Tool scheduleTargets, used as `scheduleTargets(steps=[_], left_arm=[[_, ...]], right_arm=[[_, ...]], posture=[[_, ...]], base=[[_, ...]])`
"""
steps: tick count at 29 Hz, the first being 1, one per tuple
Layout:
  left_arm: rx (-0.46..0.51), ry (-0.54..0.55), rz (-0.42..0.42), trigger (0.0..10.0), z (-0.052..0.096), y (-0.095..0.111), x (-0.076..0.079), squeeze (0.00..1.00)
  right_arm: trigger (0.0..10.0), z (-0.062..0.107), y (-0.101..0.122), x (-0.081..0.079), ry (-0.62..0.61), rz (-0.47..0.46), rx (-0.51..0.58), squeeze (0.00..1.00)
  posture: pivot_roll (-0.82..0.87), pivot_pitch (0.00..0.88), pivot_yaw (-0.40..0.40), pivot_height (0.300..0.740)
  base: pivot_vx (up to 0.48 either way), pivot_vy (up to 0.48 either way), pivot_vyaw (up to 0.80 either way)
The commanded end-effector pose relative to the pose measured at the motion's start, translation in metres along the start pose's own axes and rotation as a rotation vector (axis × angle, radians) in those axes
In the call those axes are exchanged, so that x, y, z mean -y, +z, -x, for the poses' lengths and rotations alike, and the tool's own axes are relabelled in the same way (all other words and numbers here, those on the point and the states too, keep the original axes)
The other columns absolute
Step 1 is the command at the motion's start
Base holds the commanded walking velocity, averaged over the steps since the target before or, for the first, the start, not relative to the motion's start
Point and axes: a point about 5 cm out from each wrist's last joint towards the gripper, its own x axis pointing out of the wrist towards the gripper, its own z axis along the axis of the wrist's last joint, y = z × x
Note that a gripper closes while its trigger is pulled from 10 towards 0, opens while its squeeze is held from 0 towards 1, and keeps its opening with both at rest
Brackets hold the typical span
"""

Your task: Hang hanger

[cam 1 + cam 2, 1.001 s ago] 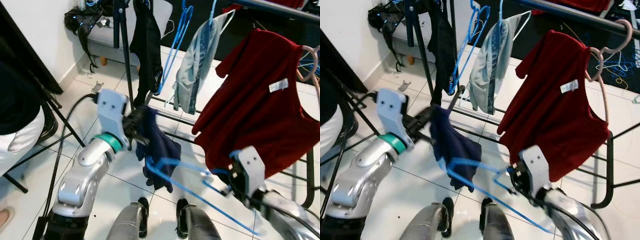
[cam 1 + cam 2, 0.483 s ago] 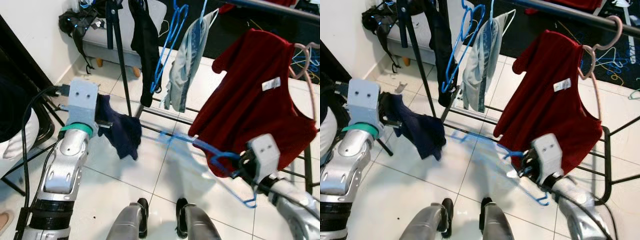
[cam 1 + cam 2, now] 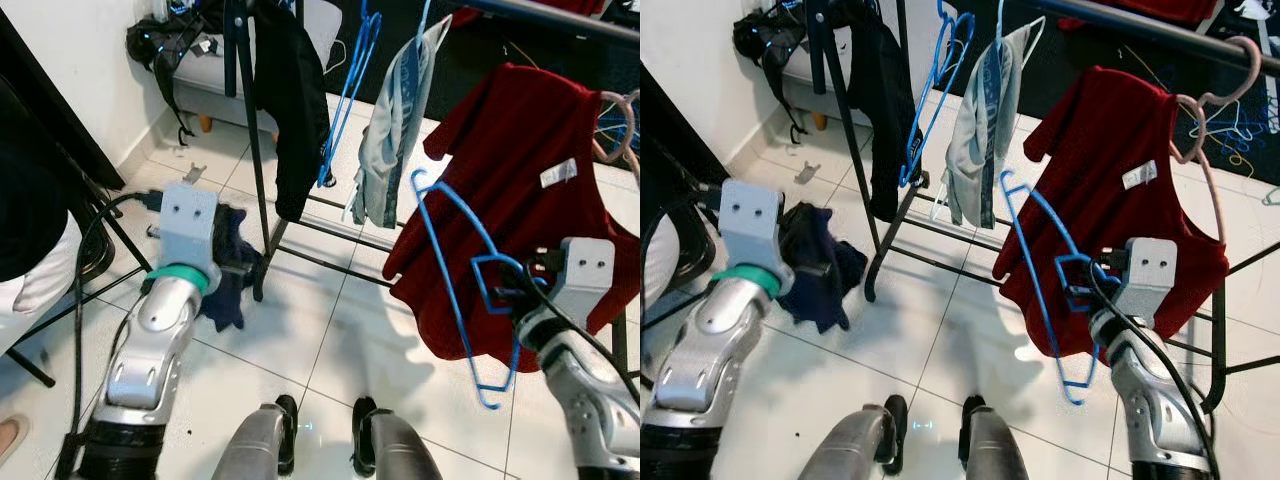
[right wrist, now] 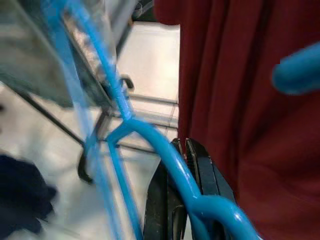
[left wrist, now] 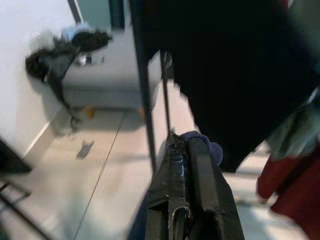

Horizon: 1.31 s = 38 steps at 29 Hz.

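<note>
Right end effector (image 3: 1087, 285) clamped on blue hanger (image 3: 1035, 260), held upright just before the red garment (image 3: 1110, 200). Left end effector (image 3: 240, 268) closed, gripping a dark navy cloth (image 3: 228, 285) low beside the black rack post (image 3: 252, 150).

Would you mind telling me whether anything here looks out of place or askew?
The blue plastic hanger in the right gripper is empty and tilted on end, while the dark navy garment dangles bunched from the left gripper, off any hanger.
</note>
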Motion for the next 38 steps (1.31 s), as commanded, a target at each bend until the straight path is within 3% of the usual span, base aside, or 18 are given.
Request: scheduleTargets(steps=[1, 2, 3, 5, 6, 8, 10, 12, 15, 17, 23, 24, 27, 30, 33, 35, 38], left_arm=[[0.041, -0.019, 0.019, 10.0, 0.001, 0.007, 0.004, 0.0], [0.05, -0.041, 0.028, 10.0, 0.002, 0.009, 0.009, 0.0], [0.059, -0.086, 0.046, 10.0, 0.005, 0.012, 0.016, 0.0], [0.059, -0.086, 0.046, 10.0, 0.005, 0.012, 0.016, 0.0], [0.067, -0.117, 0.059, 10.0, 0.008, 0.014, 0.022, 0.0], [0.067, -0.117, 0.059, 10.0, 0.008, 0.014, 0.022, 0.0], [0.078, -0.151, 0.071, 10.0, 0.016, 0.018, 0.032, 0.0], [0.078, -0.15, 0.073, 10.0, 0.017, 0.018, 0.034, 0.0], [0.076, -0.143, 0.072, 10.0, 0.017, 0.017, 0.035, 0.0], [0.076, -0.136, 0.074, 10.0, 0.015, 0.017, 0.034, 0.0], [0.076, -0.135, 0.073, 10.0, 0.014, 0.017, 0.033, 0.0], [0.073, -0.135, 0.073, 10.0, 0.012, 0.016, 0.033, 0.0], [0.073, -0.135, 0.073, 10.0, 0.012, 0.016, 0.033, 0.0], [0.069, -0.141, 0.073, 10.0, 0.012, 0.015, 0.035, 0.0], [0.067, -0.143, 0.072, 10.0, 0.013, 0.015, 0.035, 0.0], [0.064, -0.143, 0.067, 10.0, 0.013, 0.016, 0.034, 0.0], [0.063, -0.142, 0.066, 10.0, 0.013, 0.016, 0.033, 0.0]], right_arm=[[10.0, -0.001, 0.009, -0.007, 0.001, -0.02, 0.054, 0.0], [10.0, -0.004, 0.015, -0.015, 0.013, -0.042, 0.095, 0.0], [10.0, -0.005, 0.024, -0.031, 0.076, 0.01, 0.157, 0.0], [10.0, -0.005, 0.024, -0.031, 0.076, 0.01, 0.157, 0.0], [10.0, -0.004, 0.029, -0.044, 0.126, 0.054, 0.198, 0.0], [10.0, -0.004, 0.029, -0.044, 0.126, 0.054, 0.198, 0.0], [10.0, -0.001, 0.03, -0.066, 0.18, 0.053, 0.242, 0.0], [10.0, -0.001, 0.027, -0.069, 0.159, 0.033, 0.239, 0.0], [10.0, -0.002, 0.025, -0.068, 0.127, 0.002, 0.233, 0.0], [10.0, -0.004, 0.03, -0.06, 0.043, -0.029, 0.254, 0.0], [10.0, -0.001, 0.038, -0.054, -0.004, -0.012, 0.312, 0.0], [10.0, 0.008, 0.056, -0.051, -0.004, 0.123, 0.443, 0.0], [10.0, 0.008, 0.056, -0.051, -0.004, 0.123, 0.443, 0.0], [10.0, 0.013, 0.063, -0.053, 0.028, 0.218, 0.509, 0.0], [10.0, 0.014, 0.064, -0.047, -0.003, 0.226, 0.517, 0.0], [10.0, 0.013, 0.062, -0.028, -0.131, 0.225, 0.501, 0.0], [10.0, 0.013, 0.061, -0.022, -0.18, 0.22, 0.49, 0.0]], posture=[[-0.12, 0.167, 0.082, 0.74], [-0.12, 0.167, 0.08, 0.74], [-0.12, 0.166, 0.079, 0.74], [-0.12, 0.166, 0.079, 0.74], [-0.12, 0.166, 0.077, 0.74], [-0.12, 0.166, 0.077, 0.74], [-0.11, 0.162, 0.064, 0.74], [-0.11, 0.162, 0.061, 0.74], [-0.11, 0.163, 0.06, 0.74], [-0.11, 0.164, 0.059, 0.74], [-0.11, 0.164, 0.059, 0.74], [-0.12, 0.17, 0.068, 0.74], [-0.12, 0.17, 0.068, 0.74], [-0.12, 0.171, 0.071, 0.74], [-0.12, 0.173, 0.074, 0.74], [-0.11, 0.174, 0.077, 0.74], [-0.11, 0.174, 0.079, 0.74]], base=[[0.0, 0.0, 0.0], [0.0, 0.0, 0.0], [0.0, 0.0, 0.0], [0.0, 0.0, 0.0], [0.0, 0.0, 0.0], [0.0, 0.0, 0.0], [0.0, 0.0, 0.0], [0.0, 0.0, 0.0], [0.0, 0.0, 0.0], [0.0, 0.0, 0.0], [0.0, 0.0, 0.0], [0.0, 0.0, 0.0], [0.0, 0.0, 0.0], [0.0, 0.0, 0.0], [0.0, 0.0, 0.0], [0.0, 0.0, 0.0], [0.0, 0.0, 0.0]])
